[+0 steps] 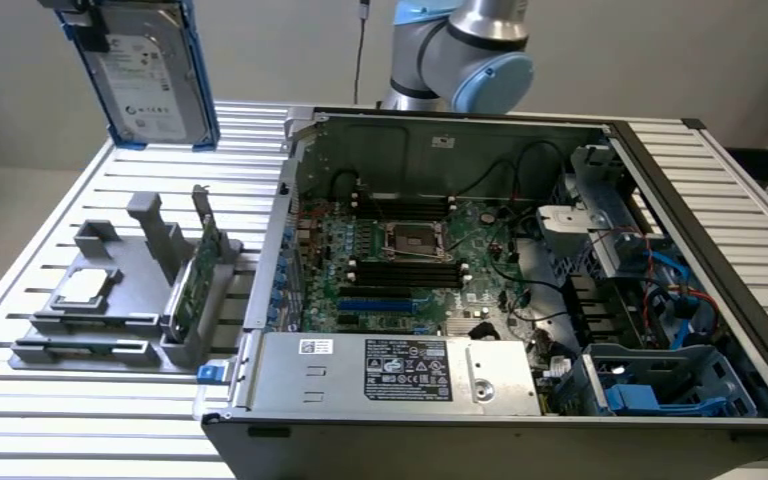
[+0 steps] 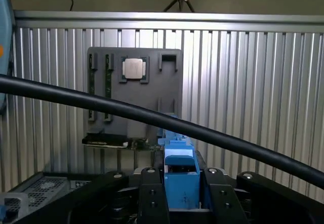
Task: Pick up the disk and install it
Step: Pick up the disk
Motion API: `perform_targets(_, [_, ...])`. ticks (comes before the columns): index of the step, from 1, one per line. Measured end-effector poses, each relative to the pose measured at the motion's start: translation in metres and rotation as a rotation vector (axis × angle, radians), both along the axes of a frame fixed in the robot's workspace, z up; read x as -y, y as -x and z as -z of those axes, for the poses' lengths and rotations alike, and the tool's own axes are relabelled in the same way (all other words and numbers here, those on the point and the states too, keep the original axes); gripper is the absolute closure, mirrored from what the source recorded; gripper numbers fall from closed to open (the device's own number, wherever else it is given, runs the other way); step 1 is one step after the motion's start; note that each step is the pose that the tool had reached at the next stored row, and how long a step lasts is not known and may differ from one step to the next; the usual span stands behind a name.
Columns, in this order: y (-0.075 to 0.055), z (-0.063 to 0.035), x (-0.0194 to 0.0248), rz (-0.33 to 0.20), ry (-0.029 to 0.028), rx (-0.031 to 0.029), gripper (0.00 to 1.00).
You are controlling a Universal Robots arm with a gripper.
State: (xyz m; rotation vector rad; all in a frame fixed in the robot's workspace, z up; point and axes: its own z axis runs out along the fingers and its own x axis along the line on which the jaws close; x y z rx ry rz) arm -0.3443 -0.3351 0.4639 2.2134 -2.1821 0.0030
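The disk (image 1: 151, 70), a silver-grey drive with a white label in a bright blue carrier frame, hangs upright high over the slatted table at the exterior view's far left. My gripper (image 1: 88, 18) is shut on its top end at the picture's upper edge. In the wrist view the blue carrier edge (image 2: 179, 176) sits clamped between my black fingers (image 2: 149, 196), with the table far below.
Below the disk stands a grey holder (image 1: 104, 300) carrying a square silver chip (image 1: 84, 287) and an upright green card (image 1: 191, 280). The open computer case (image 1: 491, 260) fills the exterior view's right, with blue drive-bay parts (image 1: 651, 395) at its near corner. A black cable (image 2: 152, 115) crosses the wrist view.
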Motion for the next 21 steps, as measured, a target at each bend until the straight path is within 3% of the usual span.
perform_targets(21, [-0.095,-0.0174,0.0021,0.000,0.0000,-0.0023,0.67])
